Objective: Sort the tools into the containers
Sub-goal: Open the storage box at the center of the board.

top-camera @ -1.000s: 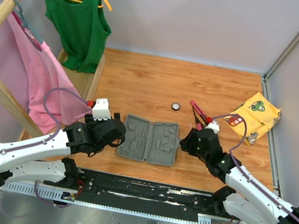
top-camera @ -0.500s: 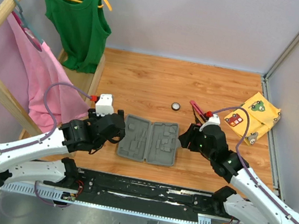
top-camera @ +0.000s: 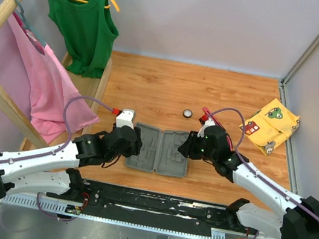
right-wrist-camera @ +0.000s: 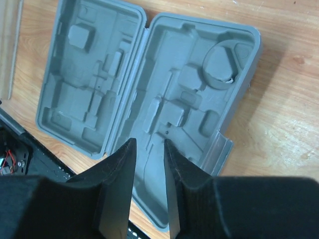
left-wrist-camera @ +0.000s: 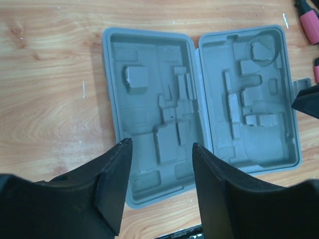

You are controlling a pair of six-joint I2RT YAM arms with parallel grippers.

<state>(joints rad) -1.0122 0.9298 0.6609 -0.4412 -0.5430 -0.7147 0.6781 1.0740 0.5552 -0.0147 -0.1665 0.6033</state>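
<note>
The grey tool case (top-camera: pixel 159 150) lies open and flat with its moulded slots empty; it also shows in the left wrist view (left-wrist-camera: pixel 199 94) and the right wrist view (right-wrist-camera: pixel 149 84). My left gripper (top-camera: pixel 135 142) is open and empty, just above the case's left half (left-wrist-camera: pixel 160 144). My right gripper (top-camera: pixel 183 147) hovers over the case's right half with its jaws a narrow gap apart and empty (right-wrist-camera: pixel 149 142). A round black-white disc (top-camera: pixel 188 113) lies behind the case. A pink-red handled tool (top-camera: pixel 205 111) lies beside it, partly hidden by my right arm; its pink handles (left-wrist-camera: pixel 311 26) show in the left wrist view.
A yellow patterned cloth (top-camera: pixel 270 127) lies at the right. A wooden clothes rack with a green top (top-camera: pixel 83 24) and a pink garment (top-camera: pixel 46 85) stands at the left. A black rail (top-camera: pixel 151 203) runs along the near edge. Walls close in the back and right.
Both arms have moved inward over the case: the left gripper to the right, the right gripper to the left. The case, disc and cloth have not moved.
</note>
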